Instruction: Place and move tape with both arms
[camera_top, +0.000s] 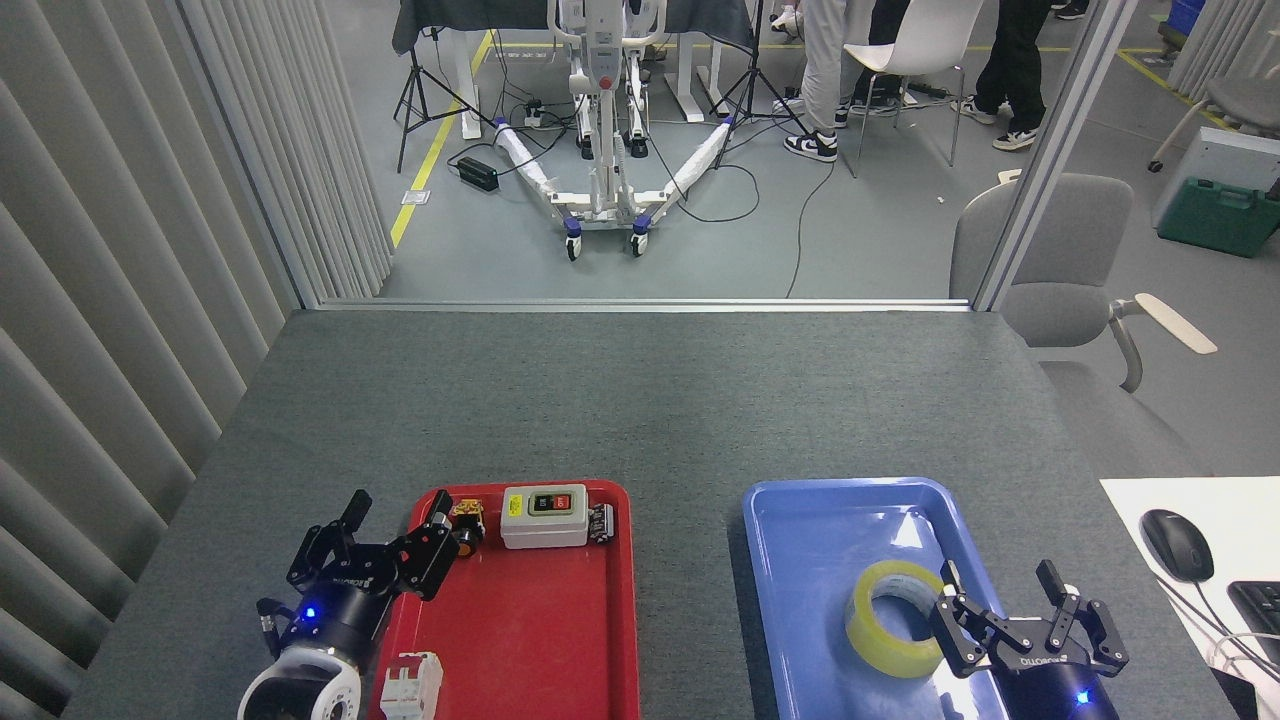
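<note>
The wide ring-shaped roll of translucent yellow packing tape (893, 618) lies flat in the glossy blue plastic tray (820, 520), toward the tray's 4 o'clock corner, its white-lined core facing up. The black multi-fingered right gripper (1020, 610) sits just at the roll's 4 o'clock, fingers spread wide and holding nothing; its nearest finger (955, 605) reaches the roll's edge in the image, though from this angle it is hard to say whether it touches the roll or stands clear of it. A blue light glows on the wrist below it.

At 9 o'clock from the blue tray, across a strip of grey felt-covered table (640, 400), lies the red plastic tray (540, 630). The black left gripper (385, 540) hangs over that tray's 10 o'clock edge with its fingers parted and nothing between them. At the red tray's 12 o'clock end stands a grey push-button switch box (543, 516), with a small black-and-yellow knob switch (464, 520) at its 9 o'clock and a small dark metal part (600, 522) at its 3 o'clock. A white circuit breaker (410, 685) rests at the tray's 7 o'clock corner. A black computer mouse (1176, 543) sits on the white desk at 3 o'clock.
</note>
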